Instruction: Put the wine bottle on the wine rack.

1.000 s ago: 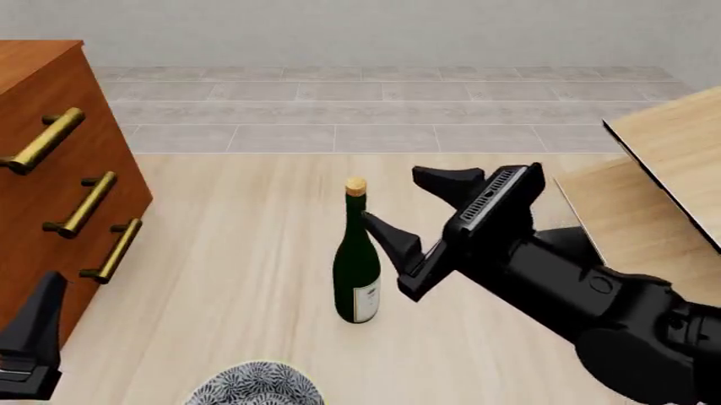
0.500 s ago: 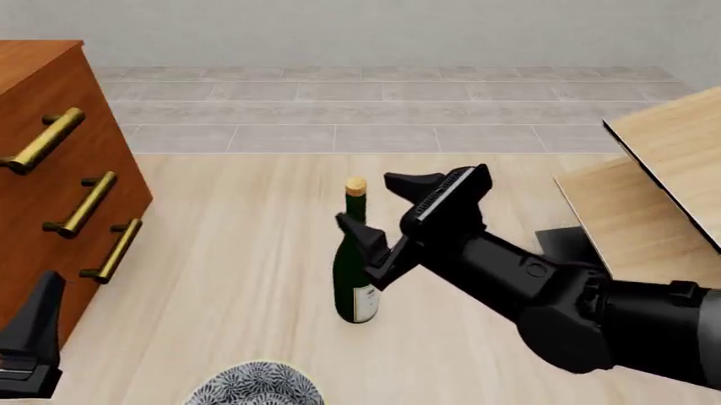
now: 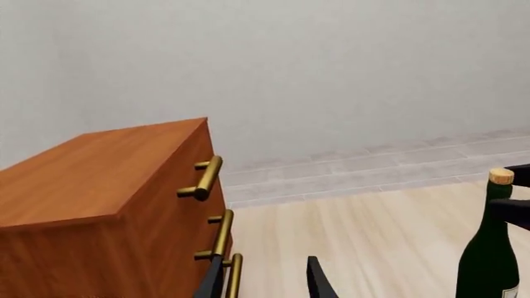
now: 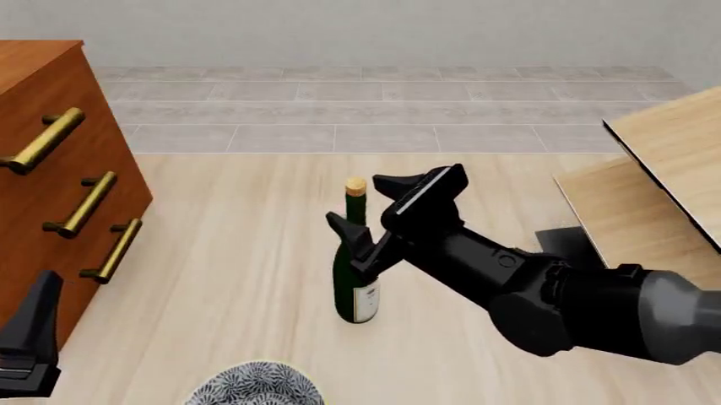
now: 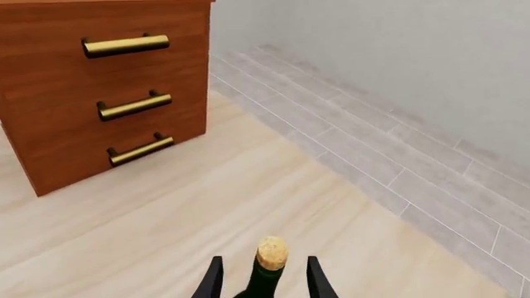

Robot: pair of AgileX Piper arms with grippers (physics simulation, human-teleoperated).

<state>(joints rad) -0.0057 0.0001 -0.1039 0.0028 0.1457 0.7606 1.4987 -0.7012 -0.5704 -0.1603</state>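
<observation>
The wine bottle (image 4: pixel 357 278), dark green with a tan cork and a white label, stands upright on the pale wood table. My right gripper (image 4: pixel 363 207) is open, with one finger on each side of the bottle's neck just below the cork. In the right wrist view the cork (image 5: pixel 272 253) sits between the two fingertips (image 5: pixel 215 280) with gaps on both sides. The wine rack (image 4: pixel 659 160), made of pale slanted panels, stands at the right edge. My left gripper (image 4: pixel 29 346) is open and empty at the lower left, far from the bottle (image 3: pixel 488 261).
A reddish-brown cabinet (image 4: pixel 56 169) with brass handles fills the left side, close to the left gripper (image 3: pixel 265 282). A grey patterned round object (image 4: pixel 257 384) lies at the near edge, in front of the bottle. Grey tiled floor and a wall lie beyond the table.
My right gripper has moved left toward the bottle until its open fingers straddle the neck. The bottle and the left arm have stayed put.
</observation>
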